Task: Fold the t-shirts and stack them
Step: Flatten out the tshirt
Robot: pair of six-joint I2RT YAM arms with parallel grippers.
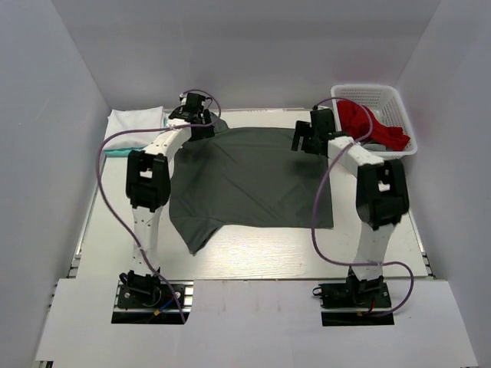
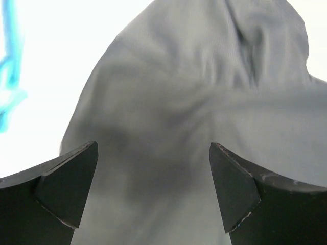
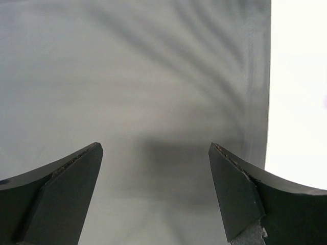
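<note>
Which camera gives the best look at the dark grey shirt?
The top external view: the whole dark grey shirt lies spread on the table. The left wrist view shows only a rumpled part, the right wrist view a smooth patch.

Bare counter [image 1: 261,257] lies open along the near side, in front of the dark grey t-shirt [image 1: 253,180] spread across the middle. The far left corner is taken by the folded white t-shirt [image 1: 134,123], the far right by the basket [image 1: 401,107] holding the red t-shirt [image 1: 368,123]. Walls [image 1: 54,153] close three sides. The left fingers [image 2: 61,189] and right fingers [image 3: 66,189] gape over grey cloth.
</note>
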